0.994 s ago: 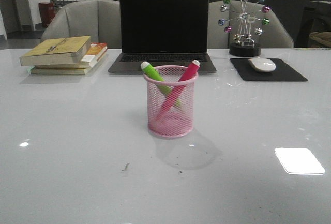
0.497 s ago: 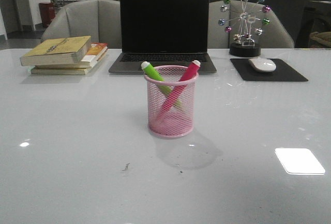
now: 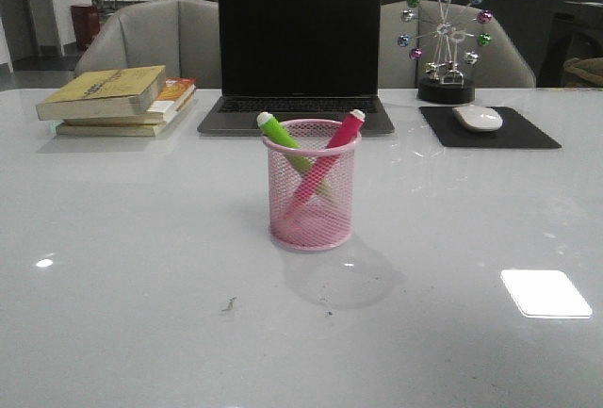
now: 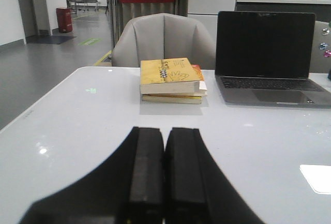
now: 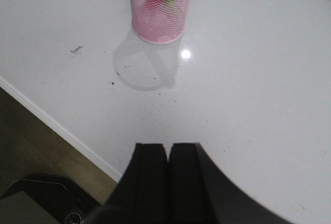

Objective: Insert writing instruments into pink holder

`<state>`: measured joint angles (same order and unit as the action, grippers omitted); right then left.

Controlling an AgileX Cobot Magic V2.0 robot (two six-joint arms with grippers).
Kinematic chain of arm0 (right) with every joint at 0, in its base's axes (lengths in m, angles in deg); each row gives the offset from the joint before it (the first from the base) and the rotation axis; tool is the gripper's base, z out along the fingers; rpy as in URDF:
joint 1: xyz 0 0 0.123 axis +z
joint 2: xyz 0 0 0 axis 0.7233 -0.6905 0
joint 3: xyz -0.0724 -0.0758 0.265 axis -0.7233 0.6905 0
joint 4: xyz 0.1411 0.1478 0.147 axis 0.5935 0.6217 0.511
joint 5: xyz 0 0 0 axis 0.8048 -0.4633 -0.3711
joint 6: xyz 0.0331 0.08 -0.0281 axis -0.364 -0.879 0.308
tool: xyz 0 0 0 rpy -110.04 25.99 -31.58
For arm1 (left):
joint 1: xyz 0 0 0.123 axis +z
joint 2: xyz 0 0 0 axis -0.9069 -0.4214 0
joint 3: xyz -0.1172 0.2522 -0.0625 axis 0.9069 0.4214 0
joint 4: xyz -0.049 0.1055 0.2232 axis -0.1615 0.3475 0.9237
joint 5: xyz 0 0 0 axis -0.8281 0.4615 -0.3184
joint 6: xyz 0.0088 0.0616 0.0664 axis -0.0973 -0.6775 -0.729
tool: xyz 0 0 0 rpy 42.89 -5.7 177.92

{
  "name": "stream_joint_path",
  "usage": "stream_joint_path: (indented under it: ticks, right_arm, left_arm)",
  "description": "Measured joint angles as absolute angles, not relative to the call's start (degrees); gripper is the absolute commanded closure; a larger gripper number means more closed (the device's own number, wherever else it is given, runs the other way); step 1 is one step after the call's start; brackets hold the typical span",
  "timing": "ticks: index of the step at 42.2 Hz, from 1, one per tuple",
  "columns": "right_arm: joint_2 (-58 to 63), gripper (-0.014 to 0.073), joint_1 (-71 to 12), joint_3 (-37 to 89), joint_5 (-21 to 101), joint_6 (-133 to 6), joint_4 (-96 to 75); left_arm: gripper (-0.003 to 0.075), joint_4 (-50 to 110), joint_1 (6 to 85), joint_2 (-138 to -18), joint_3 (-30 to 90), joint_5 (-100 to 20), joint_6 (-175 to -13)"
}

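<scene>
The pink mesh holder (image 3: pixel 311 203) stands upright at the table's middle, in front of the laptop. Inside it the lime green marker (image 3: pixel 280 135) leans left and the pink-magenta marker (image 3: pixel 341 135) leans right, crossing each other, whitish ends above the rim. The right wrist view shows the same holder (image 5: pixel 161 16) with both markers in it, well away from my right gripper (image 5: pixel 168 149), which is shut and holds nothing near the table's front edge. My left gripper (image 4: pixel 164 133) is shut and holds nothing, high over the left side of the table. Neither gripper shows in the front view.
A dark laptop (image 3: pixel 298 59) sits behind the holder, a stack of books (image 3: pixel 121 99) at the back left, a mouse (image 3: pixel 478 118) on a black pad and a ball ornament (image 3: pixel 445 40) at the back right. The table's front edge (image 5: pixel 62 131) lies close to my right gripper.
</scene>
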<state>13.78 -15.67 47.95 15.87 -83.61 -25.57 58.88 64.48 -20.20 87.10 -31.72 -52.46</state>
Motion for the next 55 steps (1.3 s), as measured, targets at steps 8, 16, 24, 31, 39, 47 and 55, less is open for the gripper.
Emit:
stream_joint_path:
  ticks: [8,16,24,31,39,47,55]
  right_arm:
    - [13.8,0.0565,-15.7,48.0,15.9,-83.6,-25.6]
    - [13.8,0.0565,-15.7,48.0,15.9,-83.6,-25.6]
    - [13.8,0.0565,-15.7,48.0,15.9,-83.6,-25.6]
    - [13.8,0.0565,-15.7,48.0,15.9,-83.6,-25.6]
    - [13.8,0.0565,-15.7,48.0,15.8,-83.6,-25.6]
    - [13.8,0.0565,-15.7,48.0,15.8,-83.6,-25.6]
    - [13.8,0.0565,-15.3,48.0,15.7,-83.6,-25.6]
  left_arm:
    - [0.0624,58.9,64.8,-20.2,87.6,-28.7,-52.2]
    - [0.0624,58.9,64.8,-20.2,87.6,-28.4,-52.2]
    - [0.0624,58.9,64.8,-20.2,87.6,-28.2,-52.2]
    - [0.0624,58.9,64.8,-20.2,87.6,-28.2,-52.2]
    - [0.0624,58.9,64.4,-20.2,87.6,-28.2,-52.2]
    - [0.0624,58.9,64.2,-20.2,87.6,-28.1,-52.2]
    - [0.0625,58.9,64.2,-20.2,87.6,-28.1,-52.2]
